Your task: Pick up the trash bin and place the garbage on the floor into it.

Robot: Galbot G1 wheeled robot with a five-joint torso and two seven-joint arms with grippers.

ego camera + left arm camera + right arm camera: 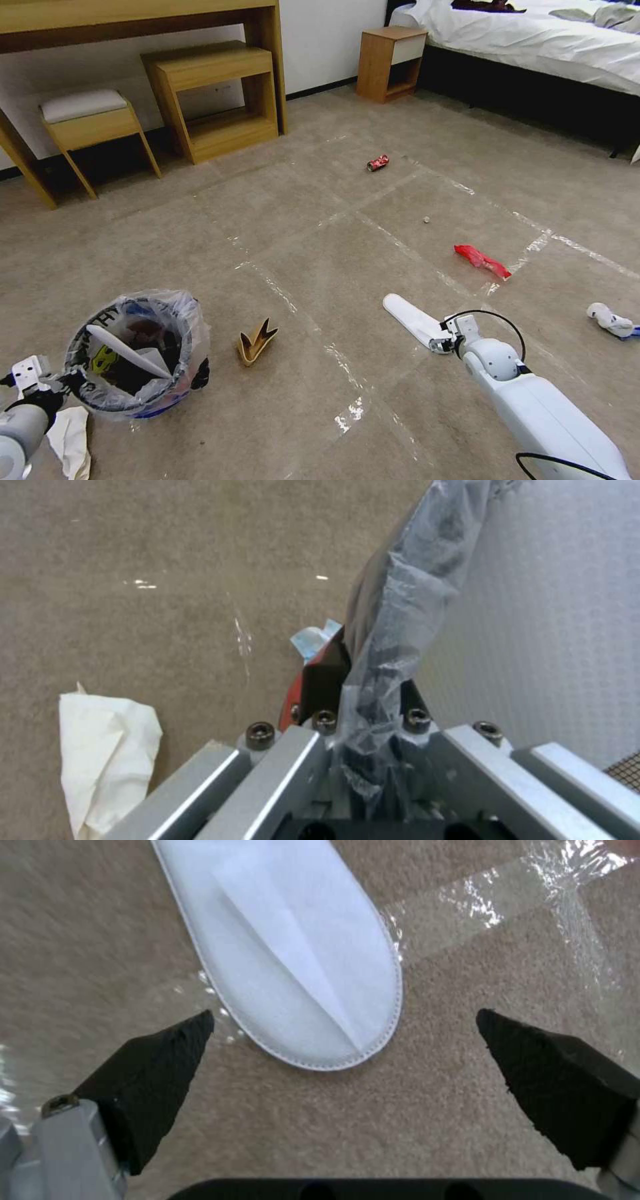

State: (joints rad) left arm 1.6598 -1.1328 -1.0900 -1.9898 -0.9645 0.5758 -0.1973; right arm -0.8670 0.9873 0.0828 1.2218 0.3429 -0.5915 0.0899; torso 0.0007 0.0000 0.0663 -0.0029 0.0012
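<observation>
On the floor (320,220): one slipper (410,319), one can (377,163), two wrappers (481,259)

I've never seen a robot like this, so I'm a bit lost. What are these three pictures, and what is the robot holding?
It's a robot with two arms, tidying a bedroom. The wide picture comes from a camera on its head; the other two come from cameras on its wrists.

The left gripper is pinching the rim of the trash bin, which has a plastic bag inside and some rubbish already in it. A crumpled tissue lies on the floor beside it.

The right gripper is open, just above one end of a white slipper.

Also on the carpet: a torn carton, a red wrapper and a crushed can.
</observation>
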